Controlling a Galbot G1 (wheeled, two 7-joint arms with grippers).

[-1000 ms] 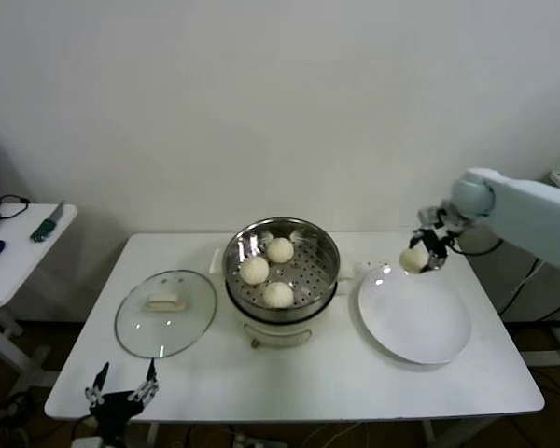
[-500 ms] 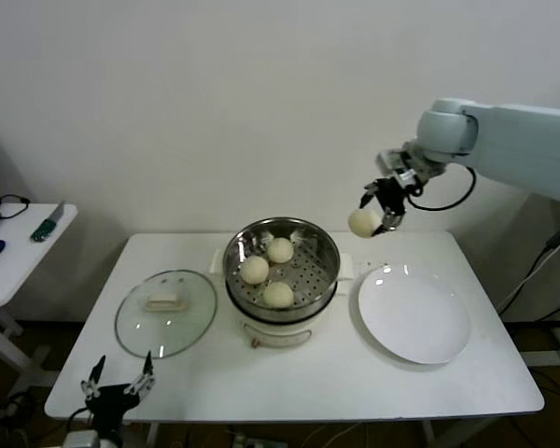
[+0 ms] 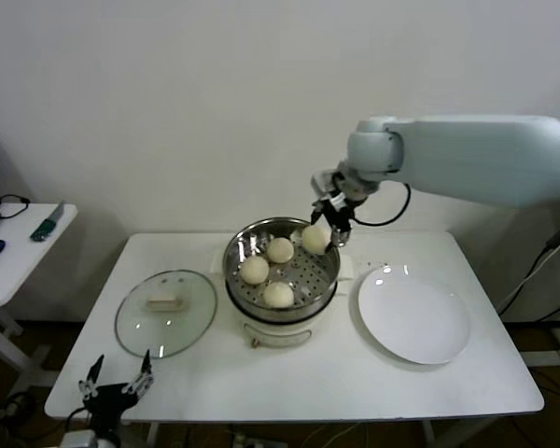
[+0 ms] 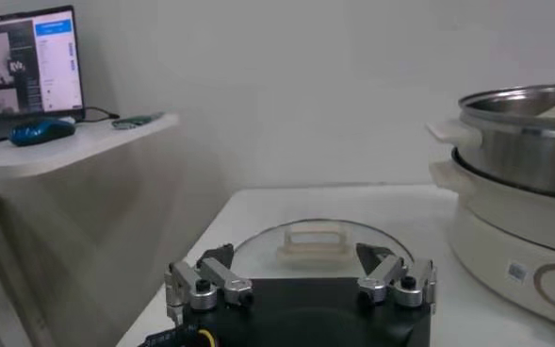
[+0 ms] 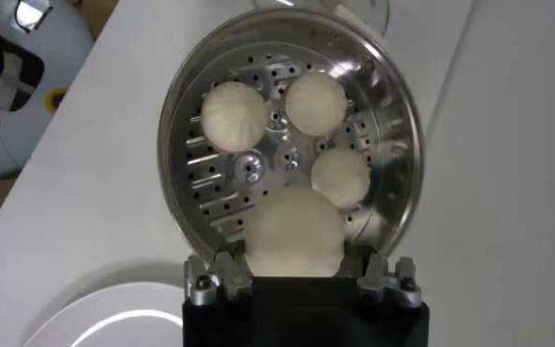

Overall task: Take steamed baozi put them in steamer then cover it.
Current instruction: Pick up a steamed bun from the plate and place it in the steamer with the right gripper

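My right gripper [image 3: 321, 233] is shut on one steamed baozi [image 3: 315, 239] and holds it just above the back right of the steamer [image 3: 329, 277]. In the right wrist view that baozi [image 5: 294, 231] fills the gap between the jaws, above the perforated floor. Three more baozi [image 3: 280, 249] [image 3: 254, 270] [image 3: 278, 294] lie inside the basket. The glass cover [image 3: 165, 317] with its cream handle lies flat on the table to the steamer's left. Open and empty, my left gripper [image 3: 119, 385] hangs low at the table's front left corner, just short of the cover [image 4: 319, 240].
A flat white plate [image 3: 413, 315] lies to the right of the steamer. The steamer stands on a white pot base [image 3: 280, 331]. A small side table [image 3: 19, 257] with a mouse and cables stands at the far left.
My right arm has swung left from above the plate, carrying the baozi up and over to the steamer's back right rim. The left gripper has stayed where it was.
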